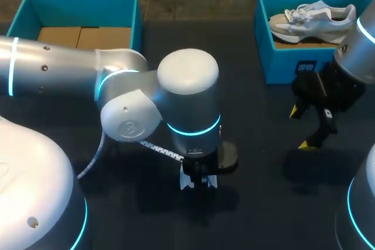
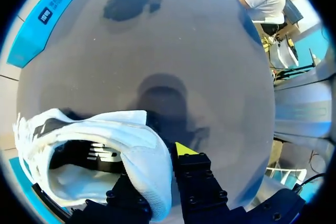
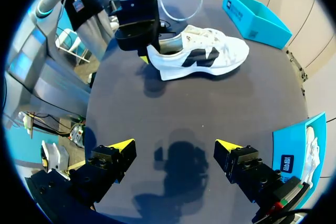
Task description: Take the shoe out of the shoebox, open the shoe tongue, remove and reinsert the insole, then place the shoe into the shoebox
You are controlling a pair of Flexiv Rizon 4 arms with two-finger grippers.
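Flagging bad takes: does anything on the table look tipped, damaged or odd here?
Nothing stands out. The white shoe sits upright on the table, heel pinched by the left gripper. The right gripper is open and empty; a second shoe lies in a blue box.

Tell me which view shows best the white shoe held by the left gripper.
The right wrist view: the white shoe shows whole, side on, heel in the left gripper. The left wrist view shows only its heel and opening, close up. In the head view the left arm hides nearly all of it.
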